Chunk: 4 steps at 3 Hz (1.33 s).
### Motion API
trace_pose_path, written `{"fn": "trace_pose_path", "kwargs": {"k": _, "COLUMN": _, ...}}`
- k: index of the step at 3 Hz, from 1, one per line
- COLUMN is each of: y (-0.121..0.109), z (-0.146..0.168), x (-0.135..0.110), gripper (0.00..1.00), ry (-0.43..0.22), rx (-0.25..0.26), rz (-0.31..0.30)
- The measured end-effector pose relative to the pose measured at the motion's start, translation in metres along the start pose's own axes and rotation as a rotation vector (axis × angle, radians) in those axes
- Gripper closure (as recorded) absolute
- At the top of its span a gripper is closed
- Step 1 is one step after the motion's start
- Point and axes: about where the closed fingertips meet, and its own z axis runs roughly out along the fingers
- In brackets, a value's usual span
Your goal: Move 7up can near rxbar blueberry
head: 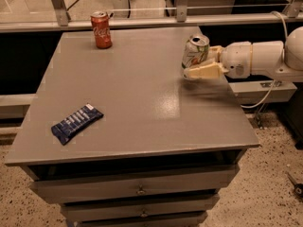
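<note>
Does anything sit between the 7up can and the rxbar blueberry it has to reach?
Nothing visible does. The gripper is at the 7up can by the right edge of the table. The rxbar blueberry lies front left, with bare surface between. The red cola can stands at the back left, off that path.

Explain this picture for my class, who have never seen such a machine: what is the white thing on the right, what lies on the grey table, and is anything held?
The white thing is a robot's arm, reaching in from the right. At its end is a two-finger claw, over the table's far right part. It seems closed on a pale white-green soda can with a silver top, which leans slightly. The single camera looks down on the grey table from its front. At the far left stands a red cola can. Near the front left lies a flat dark-blue snack bar wrapper with white lettering. Drawers sit below.
</note>
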Motion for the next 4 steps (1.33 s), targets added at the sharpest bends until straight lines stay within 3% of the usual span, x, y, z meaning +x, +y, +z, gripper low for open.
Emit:
{"fn": "trace_pose_path", "kwargs": {"k": 1, "y": 0.004, "z": 0.003, "x": 0.001, "gripper": 1.00, "ry": -0.019, "rx": -0.013, "rz": 0.017}}
{"fn": "trace_pose_path", "kwargs": {"k": 4, "y": 0.114, "z": 0.137, "x": -0.050, "gripper": 1.00, "ry": -0.096, "rx": -0.344, "rz": -0.032}}
